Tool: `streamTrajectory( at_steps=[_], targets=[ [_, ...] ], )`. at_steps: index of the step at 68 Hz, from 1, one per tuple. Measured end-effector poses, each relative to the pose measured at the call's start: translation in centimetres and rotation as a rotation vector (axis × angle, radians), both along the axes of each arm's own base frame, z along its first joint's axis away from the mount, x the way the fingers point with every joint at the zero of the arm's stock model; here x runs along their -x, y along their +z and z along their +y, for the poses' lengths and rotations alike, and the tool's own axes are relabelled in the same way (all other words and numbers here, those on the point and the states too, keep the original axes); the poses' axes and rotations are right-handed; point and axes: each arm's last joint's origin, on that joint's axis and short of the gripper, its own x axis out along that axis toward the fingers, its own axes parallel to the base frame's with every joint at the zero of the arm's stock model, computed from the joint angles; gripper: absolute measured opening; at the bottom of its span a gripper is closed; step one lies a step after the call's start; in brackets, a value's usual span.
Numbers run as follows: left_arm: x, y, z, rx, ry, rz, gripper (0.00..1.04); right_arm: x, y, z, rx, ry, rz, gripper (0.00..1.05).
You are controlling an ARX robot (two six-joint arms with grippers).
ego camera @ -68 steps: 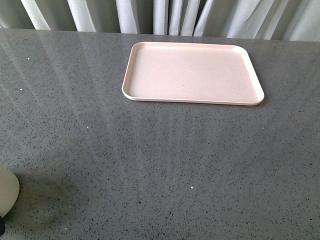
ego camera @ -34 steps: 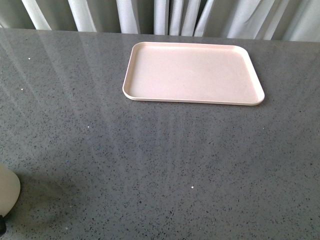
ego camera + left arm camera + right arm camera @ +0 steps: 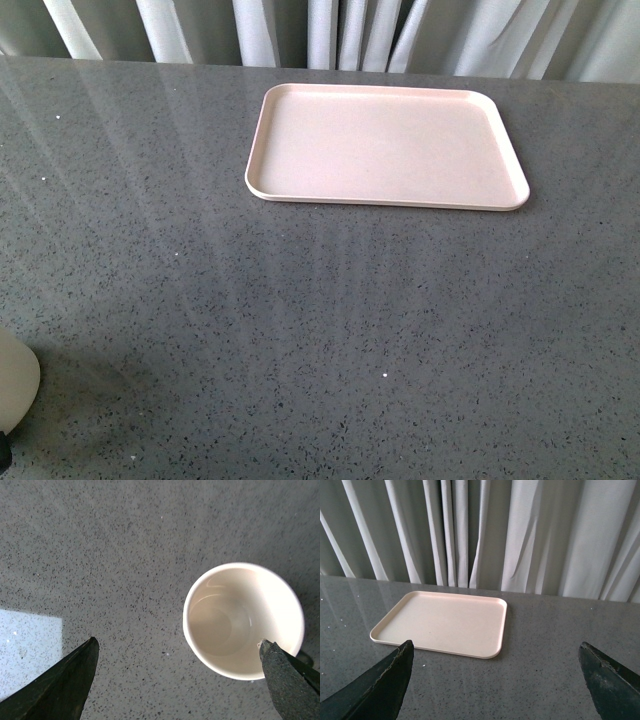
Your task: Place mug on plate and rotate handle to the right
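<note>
No visible change since prior frame: mug (image 3: pixel 243 620) sits off plate (image 3: pixel 386 146); left gripper (image 3: pixel 178 641) wide above it, right gripper (image 3: pixel 495 644) wide.

No writing to read

No letters, numbers, brands or signs can be read in any view. The mug (image 3: pixel 243 621) is seen from above and shows only its plain white inside. The plate (image 3: pixel 385 145) is an unmarked pale pink surface, and the bench (image 3: pixel 300 330) shows grey speckle and nothing more.
</note>
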Motion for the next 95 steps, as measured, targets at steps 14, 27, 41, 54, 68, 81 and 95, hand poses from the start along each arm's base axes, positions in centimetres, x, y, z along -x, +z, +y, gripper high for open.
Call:
streamTrajectory(
  at_steps=[14,27,41,54,68,81,95],
  targets=[
    [-1.0,-0.6,0.7,-0.044,-0.070,0.057,0.95,0.0,0.0,0.0,0.000,0.000,0.000,0.96],
    [-2.7,-1.5,0.4,-0.052,-0.136,0.119,0.95,0.0,0.0,0.0,0.000,0.000,0.000,0.96],
    [-4.7,-2.8,0.1,-0.047,-0.134,0.155,0.95,0.0,0.0,0.0,0.000,0.000,0.000,0.96],
    [-5.6,-3.4,0.4,-0.040,-0.111,0.181,0.95,0.0,0.0,0.0,0.000,0.000,0.000,0.96],
    [-6.4,-4.3,0.9,-0.030,-0.073,0.228,0.95,0.0,0.0,0.0,0.000,0.000,0.000,0.96],
    [-6.9,-5.3,0.3,-0.040,-0.082,0.259,0.62,0.0,0.0,0.0,0.000,0.000,0.000,0.96],
    [-7.2,-5.6,-0.6,-0.017,-0.089,0.270,0.31,0.0,0.0,0.0,0.000,0.000,0.000,0.96]
  ],
)
